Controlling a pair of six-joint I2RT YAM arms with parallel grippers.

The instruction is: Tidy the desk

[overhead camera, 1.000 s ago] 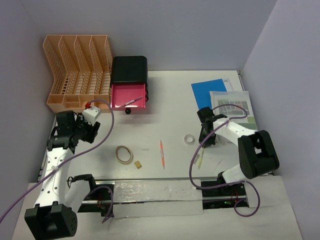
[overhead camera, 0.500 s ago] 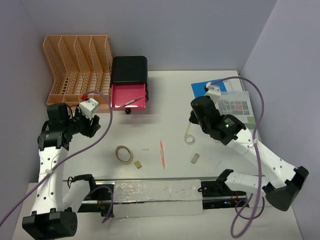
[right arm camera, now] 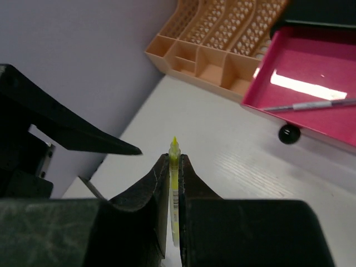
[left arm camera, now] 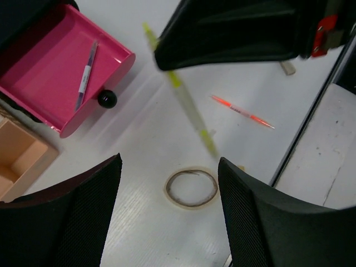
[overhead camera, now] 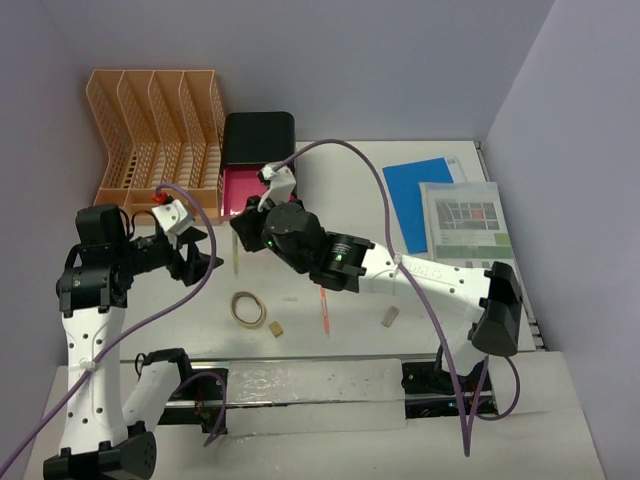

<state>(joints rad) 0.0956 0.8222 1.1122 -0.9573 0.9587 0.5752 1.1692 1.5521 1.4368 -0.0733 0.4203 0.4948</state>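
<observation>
The desk (overhead camera: 350, 190) is the white tabletop. My right gripper (overhead camera: 238, 240) reaches across to its left side and is shut on a yellow highlighter pen (overhead camera: 236, 262), held above the desk in front of the open pink drawer (overhead camera: 240, 190). In the right wrist view the pen (right arm camera: 174, 189) stands clamped between the fingers of the right gripper (right arm camera: 174, 161). My left gripper (overhead camera: 203, 262) is open and empty just left of the pen. In the left wrist view it (left arm camera: 169, 161) hovers over a tan ring (left arm camera: 191, 187), with the yellow pen (left arm camera: 183, 100) beyond.
A peach file rack (overhead camera: 150, 130) and a black box (overhead camera: 258, 138) stand at the back left. A pen (left arm camera: 86, 69) lies in the drawer. A tan ring (overhead camera: 248, 308), tan block (overhead camera: 274, 327), orange pen (overhead camera: 323, 310), small grey piece (overhead camera: 389, 317), blue sheet (overhead camera: 420, 195) and printed sheet (overhead camera: 465, 220) lie around.
</observation>
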